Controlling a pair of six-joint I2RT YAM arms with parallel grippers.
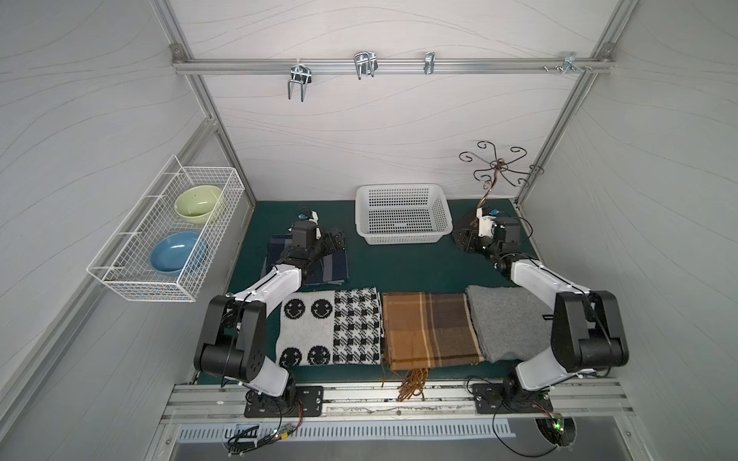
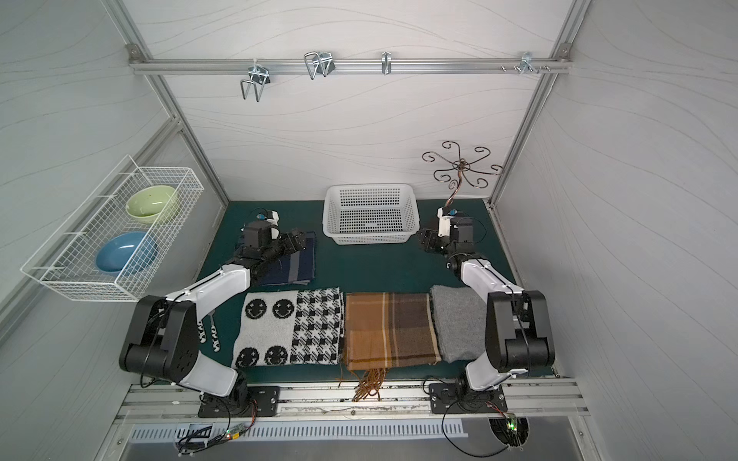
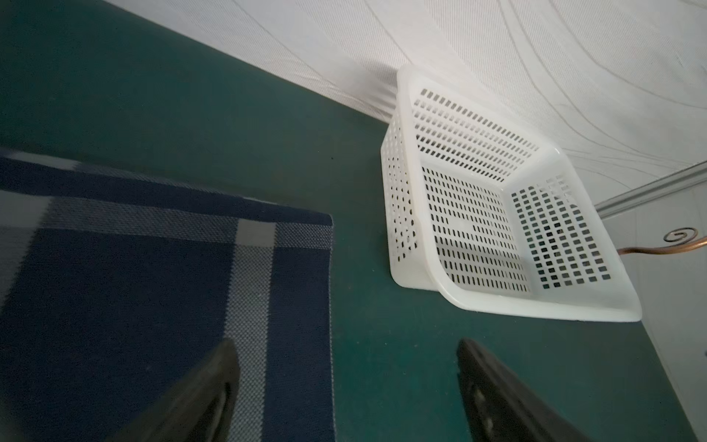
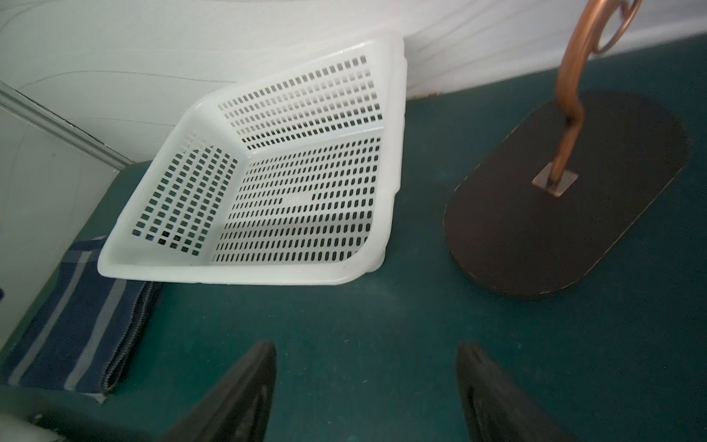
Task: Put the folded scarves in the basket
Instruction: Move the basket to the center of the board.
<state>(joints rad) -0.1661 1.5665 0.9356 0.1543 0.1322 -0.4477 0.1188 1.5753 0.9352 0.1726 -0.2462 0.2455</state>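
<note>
In both top views, four folded scarves are lying on the green worktop. A navy checked scarf is left of centre. Three more are lined up along the lower middle: a smiley-and-houndstooth scarf, a brown plaid scarf and a grey scarf. One white basket is sitting empty at upper centre. The left pincer is hovering over the navy scarf's far corner. The right pincer is hanging just right of the basket, beside the one hook stand. One wire rack at the left is holding two bowls.

In the left wrist view, the left pincer is standing released and empty, straddling the navy scarf's edge. The basket is apart from it.

In the right wrist view, the right pincer is also released, over bare worktop between basket and stand base.

Pinching only the top layer is likely to let the fold fall open. A trailing end could snag the flared rim and drag the light basket. The right arm is risking a knock against the stand.
</note>
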